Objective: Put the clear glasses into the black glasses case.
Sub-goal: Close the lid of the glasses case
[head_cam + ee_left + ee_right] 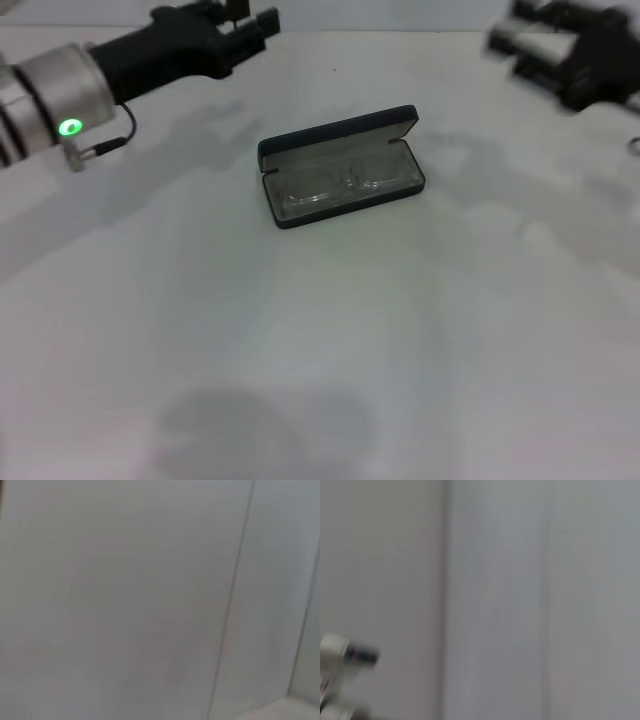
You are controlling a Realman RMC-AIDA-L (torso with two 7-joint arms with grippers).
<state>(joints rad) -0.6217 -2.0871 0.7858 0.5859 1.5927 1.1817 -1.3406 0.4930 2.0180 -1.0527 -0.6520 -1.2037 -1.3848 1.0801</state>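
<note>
The black glasses case (340, 131) lies open in the middle of the white table (320, 340), its lid raised at the far side. Inside it, on the grey lining, rest the clear glasses (335, 186), faint lens outlines spanning the tray. My left gripper (252, 20) hovers left of centre, clear of the case, open and holding nothing. My right gripper (520, 45) is raised at the far right, blurred, also clear of the case. The left wrist view shows only pale blank surfaces.
The left arm's silver wrist, with a green light (70, 127) and a small cable, stretches in from the left edge. A pale blurred piece of robot hardware (347, 655) appears in the right wrist view.
</note>
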